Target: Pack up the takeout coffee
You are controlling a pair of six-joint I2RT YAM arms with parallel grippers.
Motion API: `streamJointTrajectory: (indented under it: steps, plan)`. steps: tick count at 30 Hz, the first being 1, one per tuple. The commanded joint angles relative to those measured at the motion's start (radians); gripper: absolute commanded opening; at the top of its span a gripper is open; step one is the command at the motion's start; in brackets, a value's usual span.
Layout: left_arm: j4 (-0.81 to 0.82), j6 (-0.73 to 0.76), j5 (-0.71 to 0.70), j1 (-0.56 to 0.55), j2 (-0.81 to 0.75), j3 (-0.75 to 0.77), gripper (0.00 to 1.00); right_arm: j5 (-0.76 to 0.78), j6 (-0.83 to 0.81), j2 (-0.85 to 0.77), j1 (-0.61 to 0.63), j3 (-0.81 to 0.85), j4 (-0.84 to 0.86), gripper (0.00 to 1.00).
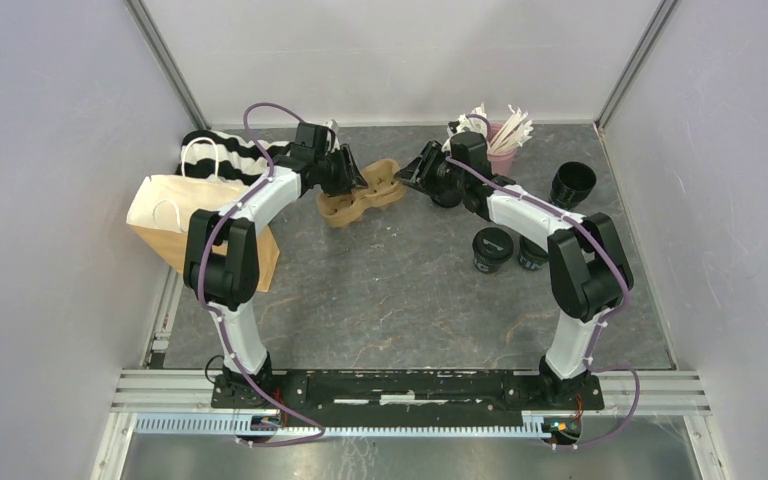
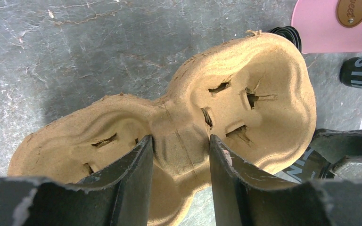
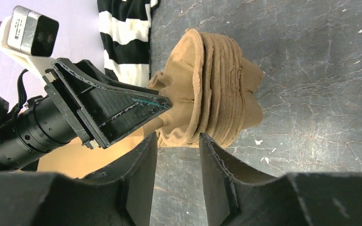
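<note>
We see the left gripper (image 2: 181,146) half closed on the narrow waist of the brown pulp carrier (image 2: 259,70), one finger on each side. The right gripper (image 3: 178,139) stands at a similar width, its tips near the carrier's right end. The carrier's long axis runs from left-near to right-far across the grey table (image 1: 390,300). The takeout coffee stands well apart from it. A lidded black cup (image 1: 492,248) sits just beside the right forearm, lid up, long axis vertical. A second black cup (image 1: 572,183) stands upright farther back, near the right wall. The pink cup of sticks (image 1: 502,158) stands at the back.
</note>
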Motion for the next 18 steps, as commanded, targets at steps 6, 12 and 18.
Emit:
streamJointTrajectory:
  steps: [6,12,18]
  plan:
    - [0.068,0.013,0.042,-0.004,-0.053,0.008,0.27,-0.025,0.021,0.011,-0.002,0.022,0.069,0.41]
    - [0.071,0.012,0.047,-0.007,-0.053,0.008,0.27,-0.026,0.025,0.017,-0.005,0.012,0.075,0.41]
    - [0.076,0.012,0.052,-0.012,-0.059,0.001,0.26,-0.021,0.068,0.038,-0.003,0.007,0.103,0.42]
